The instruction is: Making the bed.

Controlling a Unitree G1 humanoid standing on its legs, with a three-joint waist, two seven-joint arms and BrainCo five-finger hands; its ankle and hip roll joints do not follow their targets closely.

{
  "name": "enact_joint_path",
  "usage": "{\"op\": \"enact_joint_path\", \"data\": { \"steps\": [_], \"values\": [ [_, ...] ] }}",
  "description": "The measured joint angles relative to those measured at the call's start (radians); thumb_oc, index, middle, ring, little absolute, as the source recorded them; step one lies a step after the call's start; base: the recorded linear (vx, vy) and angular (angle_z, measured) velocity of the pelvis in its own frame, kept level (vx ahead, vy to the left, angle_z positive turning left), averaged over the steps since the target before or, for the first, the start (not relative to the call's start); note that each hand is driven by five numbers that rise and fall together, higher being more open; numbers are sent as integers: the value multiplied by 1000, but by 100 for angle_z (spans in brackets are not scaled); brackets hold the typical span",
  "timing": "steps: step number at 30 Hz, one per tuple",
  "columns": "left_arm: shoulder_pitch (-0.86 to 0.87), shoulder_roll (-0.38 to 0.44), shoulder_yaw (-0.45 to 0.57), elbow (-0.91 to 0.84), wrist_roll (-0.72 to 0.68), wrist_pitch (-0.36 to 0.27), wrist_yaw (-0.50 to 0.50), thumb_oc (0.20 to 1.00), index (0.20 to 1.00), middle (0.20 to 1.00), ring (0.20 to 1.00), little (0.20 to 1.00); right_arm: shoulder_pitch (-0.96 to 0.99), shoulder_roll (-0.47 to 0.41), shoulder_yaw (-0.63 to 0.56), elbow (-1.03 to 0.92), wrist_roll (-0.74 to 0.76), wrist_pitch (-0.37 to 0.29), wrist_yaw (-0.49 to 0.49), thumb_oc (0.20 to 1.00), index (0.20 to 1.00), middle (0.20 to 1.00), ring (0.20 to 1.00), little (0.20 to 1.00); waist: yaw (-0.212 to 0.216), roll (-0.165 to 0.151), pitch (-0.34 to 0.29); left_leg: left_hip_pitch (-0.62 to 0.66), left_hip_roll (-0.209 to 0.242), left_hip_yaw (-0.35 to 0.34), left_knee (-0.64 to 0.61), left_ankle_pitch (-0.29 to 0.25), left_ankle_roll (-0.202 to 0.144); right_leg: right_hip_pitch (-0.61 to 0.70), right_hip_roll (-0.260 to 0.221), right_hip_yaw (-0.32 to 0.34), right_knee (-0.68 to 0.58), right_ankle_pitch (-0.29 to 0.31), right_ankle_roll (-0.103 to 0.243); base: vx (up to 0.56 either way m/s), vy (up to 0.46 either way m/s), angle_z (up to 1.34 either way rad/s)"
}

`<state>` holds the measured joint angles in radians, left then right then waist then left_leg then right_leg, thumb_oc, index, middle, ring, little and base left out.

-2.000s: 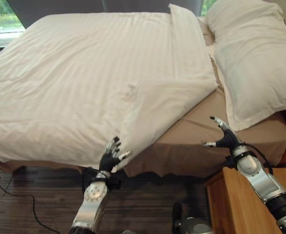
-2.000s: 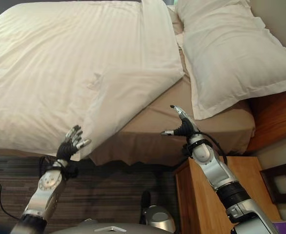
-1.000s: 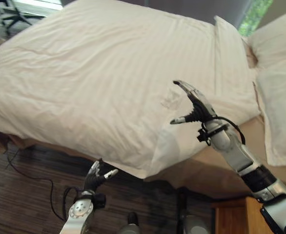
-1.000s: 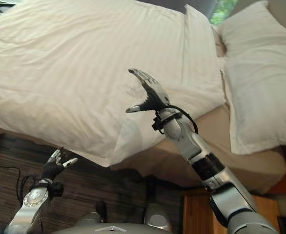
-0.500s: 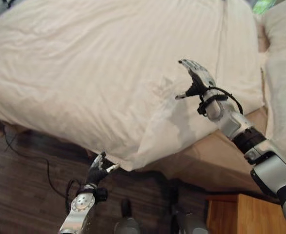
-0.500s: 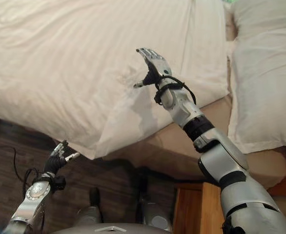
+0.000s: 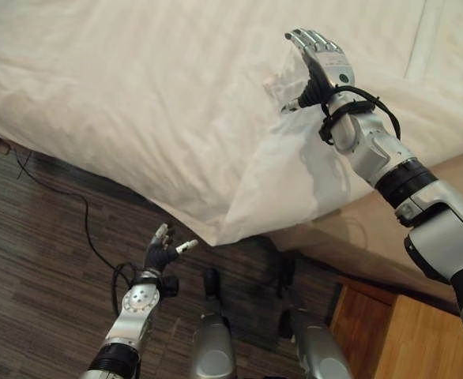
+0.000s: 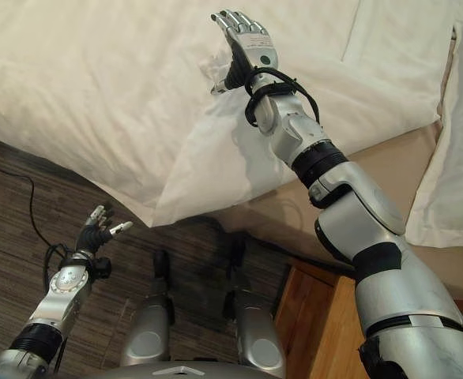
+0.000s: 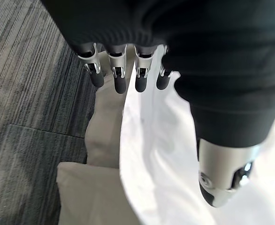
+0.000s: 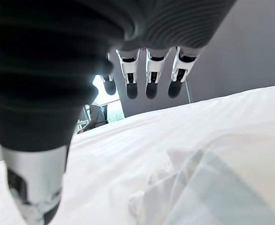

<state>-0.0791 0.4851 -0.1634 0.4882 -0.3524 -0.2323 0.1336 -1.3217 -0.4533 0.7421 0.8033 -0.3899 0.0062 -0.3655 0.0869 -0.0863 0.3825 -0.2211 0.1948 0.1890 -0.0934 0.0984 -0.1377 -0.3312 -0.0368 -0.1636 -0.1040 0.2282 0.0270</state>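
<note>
We reach right hand [image 7: 320, 59], fingers spread, empty, over duvet [image 7: 137, 103] fold on bed. Left hand [image 7: 162, 254] relaxed above floor [image 7: 42, 237]. Next we likely pinch folded corner, pull flat.

We see dark striped carpet floor [image 7: 42, 237] beside bed, wooden nightstand [image 7: 389, 335] at lower right, grey wall [image 10: 250, 56] behind.
</note>
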Motion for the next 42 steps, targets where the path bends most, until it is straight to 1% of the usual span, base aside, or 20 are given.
{"op": "enact_joint_path", "data": {
  "steps": [5,9,10,11,13,16,17,20,22,24,26,28,30,31,34,35,36,38,40,42],
  "values": [
    [-6,1,-12,21,-11,0,1,1000,1000,1000,1000,1000,6,5,10,82,21,7,-1,1000,1000,1000,1000,1000,9,24,20,-40,-1,-13,0,12,-4,-33,-3,-9,0,5,-6,-16,-17,8],
    [-15,1,-13,27,-37,0,9,1000,1000,1000,1000,1000,9,6,10,108,45,12,-1,1000,1000,1000,1000,1000,0,29,22,-35,-1,-8,0,12,-4,-31,-1,-4,0,7,-9,-33,16,-4],
    [-15,1,-16,28,-37,0,9,1000,1000,1000,1000,1000,9,7,10,109,45,12,-1,200,200,200,200,200,1,29,22,-35,-1,-9,0,14,-4,-31,-1,-3,0,8,-11,-168,86,-1],
    [-18,1,-21,34,-36,-1,10,1000,1000,1000,1000,1000,11,12,9,130,48,10,-2,200,200,200,200,200,-2,32,20,-35,-11,-7,0,15,-4,-34,-3,-1,1,13,-15,-172,103,0],
    [-52,-2,-85,94,-36,1,11,1000,1000,1000,1000,1000,-15,77,9,307,61,3,-10,200,200,200,200,200,-5,49,11,-32,-24,0,0,20,2,-35,-17,10,1,20,-11,-50,47,-4],
    [-70,-8,-84,99,-35,4,11,1000,1000,1000,1000,1000,3,52,8,247,95,14,1,200,200,200,200,200,-30,54,9,-16,-33,3,0,22,4,-19,-30,14,0,24,-5,-16,38,1],
    [-73,-9,-85,99,-35,4,11,1000,1000,1000,1000,1000,21,48,-18,212,95,13,0,200,200,200,200,200,-33,52,7,2,-33,5,0,21,4,-2,-30,16,0,23,-4,6,46,-4],
    [-71,-13,-84,106,-35,11,15,1000,1000,1000,1000,1000,130,64,-79,109,105,15,3,200,200,200,200,200,-40,41,-24,60,-29,19,-2,13,3,47,-25,31,0,16,5,-3,46,-13],
    [-68,-20,-85,125,-34,28,16,1000,1000,1000,1000,1000,208,80,-104,93,125,15,6,200,200,200,200,200,-65,29,-70,80,-30,26,-6,9,0,64,-26,38,0,8,15,-15,48,-9],
    [-67,-23,-85,132,-27,32,16,1000,1000,1000,1000,1000,261,79,-115,90,133,21,7,200,200,200,200,200,-86,13,-94,102,-33,36,-6,2,4,79,-27,47,0,0,20,-14,40,-11],
    [-46,-24,-85,142,-25,40,16,1000,1000,1000,1000,1000,324,81,-139,64,133,21,6,200,200,200,200,200,-91,1,-128,109,-34,47,-6,1,6,81,-27,58,0,0,20,9,46,-16],
    [-30,-38,-82,147,-23,46,16,1000,1000,1000,1000,1000,395,75,-166,23,132,23,6,200,200,200,200,200,-112,-8,-137,131,-41,50,-2,-3,2,98,-28,65,0,-1,20,14,47,-8],
    [6,-55,-74,157,-20,52,15,1000,1000,1000,1000,1000,489,81,-187,-36,130,24,9,200,200,200,200,200,-114,-15,-158,155,-41,63,-6,-8,6,114,-28,76,-2,-6,18,22,19,-20],
    [38,-66,-72,157,-17,68,14,1000,1000,1000,1000,1000,567,81,-193,-65,122,16,15,200,200,200,200,200,-114,-21,-183,170,-40,78,-6,-14,7,119,-28,90,-5,-8,19,22,12,-29],
    [54,-68,-67,159,-16,81,12,1000,1000,1000,1000,1000,640,79,-209,-59,116,11,29,200,200,200,200,200,-142,-23,-196,186,-45,88,-6,-15,7,132,-36,90,-5,-22,36,14,5,-12],
    [56,-68,-65,165,-16,81,12,1000,1000,1000,1000,1000,661,79,-221,-55,116,11,29,200,200,200,200,200,-142,-24,-200,194,-46,94,-6,-16,10,136,-38,90,-6,-23,38,13,-1,-16],
    [58,-69,-65,178,-16,82,11,1000,1000,1000,1000,1000,677,78,-230,-42,116,10,33,200,200,200,200,200,-142,-22,-202,208,-46,103,-7,-21,15,145,-39,90,-6,-32,50,9,-8,-27],
    [77,-73,-66,194,-16,83,10,1000,1000,1000,1000,1000,687,74,-241,-20,117,12,46,200,200,200,200,200,-150,2,-225,207,-29,111,-8,-28,23,141,-37,74,1,-56,84,4,-11,-23],
    [98,-73,-66,194,-11,82,5,1000,1000,1000,1000,1000,688,66,-265,4,127,6,49,200,200,200,200,200,-167,1,-245,210,-37,112,-7,-27,23,141,-40,63,-2,-50,70,-2,-36,0],
    [121,-84,-66,194,14,82,-8,1000,1000,1000,1000,1000,693,36,-274,1,133,-6,50,200,200,200,200,200,-170,19,-255,216,-39,128,-7,-27,22,141,-37,70,-5,-51,72,-11,-37,-15]
  ]
}}
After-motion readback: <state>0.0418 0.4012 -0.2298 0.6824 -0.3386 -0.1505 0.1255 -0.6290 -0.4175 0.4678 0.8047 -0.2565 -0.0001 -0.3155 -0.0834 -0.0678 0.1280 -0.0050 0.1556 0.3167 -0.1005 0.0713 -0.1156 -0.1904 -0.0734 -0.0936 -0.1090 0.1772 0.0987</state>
